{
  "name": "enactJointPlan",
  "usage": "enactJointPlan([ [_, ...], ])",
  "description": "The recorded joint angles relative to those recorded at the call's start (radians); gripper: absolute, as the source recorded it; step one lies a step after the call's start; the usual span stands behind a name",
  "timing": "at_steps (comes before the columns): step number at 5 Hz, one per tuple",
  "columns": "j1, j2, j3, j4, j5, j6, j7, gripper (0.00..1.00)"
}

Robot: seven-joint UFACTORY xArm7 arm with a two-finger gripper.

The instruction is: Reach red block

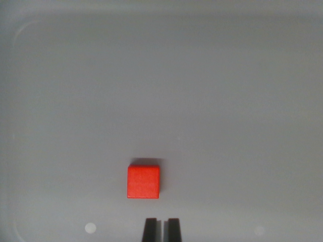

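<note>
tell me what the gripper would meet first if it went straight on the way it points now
Probably the red block, just ahead of the gripper and slightly toward the wrist view's left. The jaws look nearly closed. Height above the grey surface is unclear.

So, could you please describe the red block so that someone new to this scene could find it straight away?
Start from the wide grey tray that fills the wrist view. Low in the picture, just above the dark end effector tips and slightly toward the wrist view's left, sits the red block. It is the only coloured object there.
</note>
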Motion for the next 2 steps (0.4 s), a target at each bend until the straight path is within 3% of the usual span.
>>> enactJointPlan([
  [1, 0.0017, 0.007, 0.001, -0.027, 0.0004, -0.035, 0.001, 0.0],
  [2, 0.0017, 0.007, 0.001, -0.027, 0.0004, -0.035, 0.001, 0.0],
])
